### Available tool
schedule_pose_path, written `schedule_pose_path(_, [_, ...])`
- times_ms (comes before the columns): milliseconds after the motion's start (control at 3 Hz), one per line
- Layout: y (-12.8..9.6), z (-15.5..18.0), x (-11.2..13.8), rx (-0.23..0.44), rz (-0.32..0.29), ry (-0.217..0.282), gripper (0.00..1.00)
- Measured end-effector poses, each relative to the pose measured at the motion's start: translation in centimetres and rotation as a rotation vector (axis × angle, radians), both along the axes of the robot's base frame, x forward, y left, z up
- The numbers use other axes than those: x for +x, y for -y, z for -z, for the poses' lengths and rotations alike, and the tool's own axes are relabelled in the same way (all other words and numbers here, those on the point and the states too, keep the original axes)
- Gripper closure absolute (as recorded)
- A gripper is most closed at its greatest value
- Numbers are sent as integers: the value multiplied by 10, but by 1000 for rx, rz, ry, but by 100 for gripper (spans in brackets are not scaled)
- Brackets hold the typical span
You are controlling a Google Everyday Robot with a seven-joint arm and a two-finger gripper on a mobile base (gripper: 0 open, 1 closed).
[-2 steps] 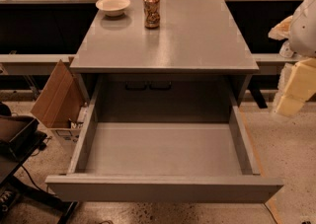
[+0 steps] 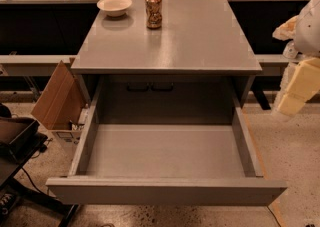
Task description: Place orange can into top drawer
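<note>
Only one camera view, looking down from the front at a grey cabinet (image 2: 165,101).

One can (image 2: 153,10) stands upright on the worktop (image 2: 200,36), near the back edge and left of centre. Its long axis is vertical, with the silver top facing up. The label is mottled orange-brown and gold. Which way the pull tab points cannot be made out.

One cream bowl (image 2: 114,5) sits just left of the can, open side up. The two are close but do not touch. These are the only two things on the worktop.

One drawer (image 2: 165,191) is pulled far out toward the camera, below the worktop. It is wide and shallow, with low side walls and a plain front panel. Its flat grey floor shows from wall to wall. The can is well apart from it, up on the worktop behind.

Two dark handles (image 2: 150,87) sit side by side on the panel at the back of the opening, under the worktop.

One claw (image 2: 295,93), cream-yellow, hangs at the right edge of the view, beside the cabinet's right side and level with the opening. It touches nothing. Whether it is wide or narrow cannot be told. It is well apart from the can.

One open cardboard box (image 2: 57,98) leans by the cabinet's left side, on the speckled floor (image 2: 295,171).
</note>
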State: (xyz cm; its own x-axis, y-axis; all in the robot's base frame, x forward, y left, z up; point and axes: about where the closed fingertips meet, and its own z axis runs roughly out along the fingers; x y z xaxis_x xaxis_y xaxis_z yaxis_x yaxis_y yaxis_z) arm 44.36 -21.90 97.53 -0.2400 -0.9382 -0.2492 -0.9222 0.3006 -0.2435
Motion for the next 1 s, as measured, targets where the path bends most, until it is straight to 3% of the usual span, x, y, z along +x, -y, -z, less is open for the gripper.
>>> schedule_pose_path(333, [-13,0,47,115,-28,57,0])
schedule_pose_path(1000, [-56,-17,167,546,6,233,0])
